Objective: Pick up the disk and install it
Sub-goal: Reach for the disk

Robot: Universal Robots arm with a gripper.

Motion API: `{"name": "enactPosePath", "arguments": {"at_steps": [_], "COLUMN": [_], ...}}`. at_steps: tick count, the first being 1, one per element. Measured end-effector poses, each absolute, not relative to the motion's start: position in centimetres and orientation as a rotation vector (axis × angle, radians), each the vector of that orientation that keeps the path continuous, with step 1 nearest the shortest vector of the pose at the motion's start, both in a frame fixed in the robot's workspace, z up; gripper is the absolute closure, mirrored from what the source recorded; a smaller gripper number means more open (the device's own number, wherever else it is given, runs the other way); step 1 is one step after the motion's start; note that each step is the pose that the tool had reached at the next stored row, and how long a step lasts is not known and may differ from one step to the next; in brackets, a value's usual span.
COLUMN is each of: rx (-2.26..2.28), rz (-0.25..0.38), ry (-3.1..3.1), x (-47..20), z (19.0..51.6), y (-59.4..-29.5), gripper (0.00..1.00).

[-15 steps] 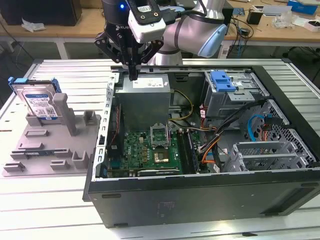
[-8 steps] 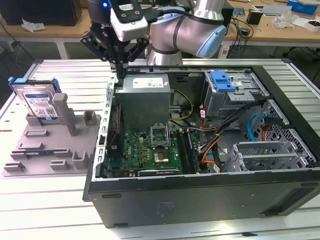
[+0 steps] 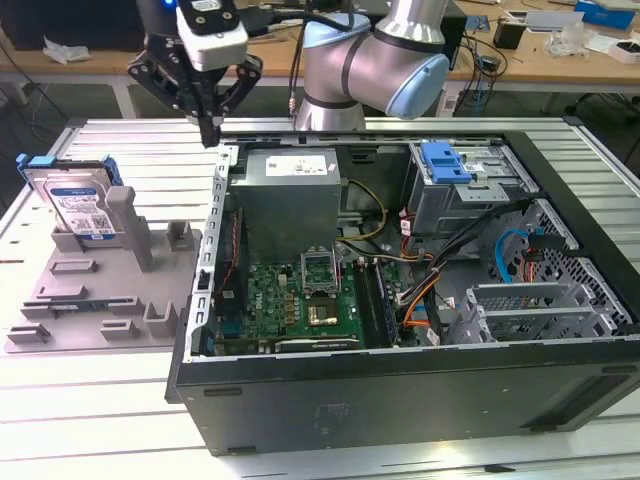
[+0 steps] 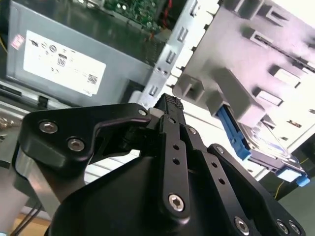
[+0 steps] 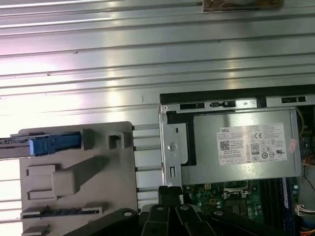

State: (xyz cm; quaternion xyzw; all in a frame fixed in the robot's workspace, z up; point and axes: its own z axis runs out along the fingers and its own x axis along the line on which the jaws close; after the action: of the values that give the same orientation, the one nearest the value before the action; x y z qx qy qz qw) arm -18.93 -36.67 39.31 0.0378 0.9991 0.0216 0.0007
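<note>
1. The disk (image 3: 80, 205): there is one, silver with a white-and-blue label and a blue carrier, standing on edge in a slot at the far end of the single grey fixture (image 3: 110, 300), on the exterior view's left.
2. One gripper (image 3: 208, 130) hangs above the far-left corner of the one open computer case (image 3: 400, 385), between the fixture and the power supply. Its fingers are pressed together and hold nothing. It is well apart from the disk.
3. The case holds one grey power-supply box (image 3: 290, 195), one green motherboard (image 3: 300, 300), bundled cables and a metal drive cage (image 3: 480, 190) with one bare blue bracket (image 3: 445, 162) on top.
4. Fixture and case sit side by side on a slatted metal table (image 3: 100, 400).
</note>
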Motion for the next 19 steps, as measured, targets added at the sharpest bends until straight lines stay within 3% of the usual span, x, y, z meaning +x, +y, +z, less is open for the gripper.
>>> {"name": "enactPosePath", "arguments": {"at_steps": [19], "rx": [0.119], "rz": [0.067], "ry": [3.154], "x": [-28.8], "z": [39.0], "y": [-33.5], "gripper": [0.89]}}
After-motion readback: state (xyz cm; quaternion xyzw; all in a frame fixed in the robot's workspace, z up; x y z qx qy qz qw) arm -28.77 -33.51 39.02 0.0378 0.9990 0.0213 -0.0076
